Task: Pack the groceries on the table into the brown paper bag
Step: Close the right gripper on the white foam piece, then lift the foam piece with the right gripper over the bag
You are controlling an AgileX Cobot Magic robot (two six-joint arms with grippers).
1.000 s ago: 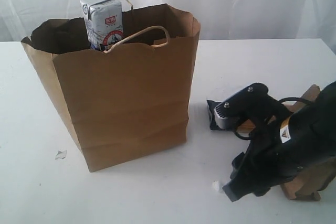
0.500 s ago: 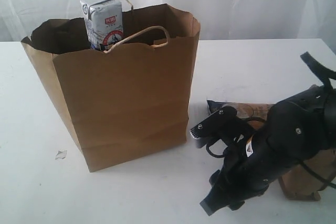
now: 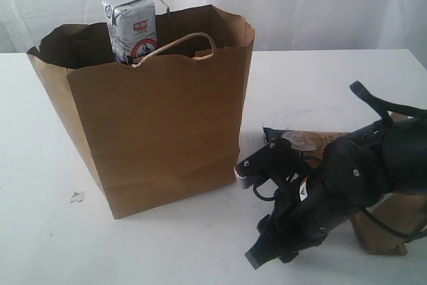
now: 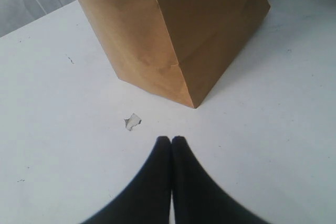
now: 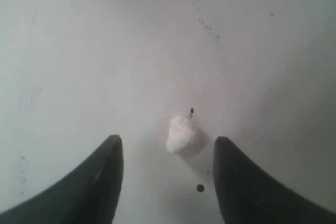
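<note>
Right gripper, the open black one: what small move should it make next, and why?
Probably lower slightly and close on the small white crumb. The right gripper hangs open over bare white tabletop, with only a small white crumb between its fingers.

The right gripper (image 3: 256,258) has swung left and lower toward the base of the brown paper bag (image 3: 160,131), baring more of the dark-blue spaghetti packet (image 3: 297,140) and covering the white crumb (image 5: 182,136) in the exterior view.

Carton (image 3: 130,25) upright, seemingly inside paper bag (image 3: 160,138)
</note>
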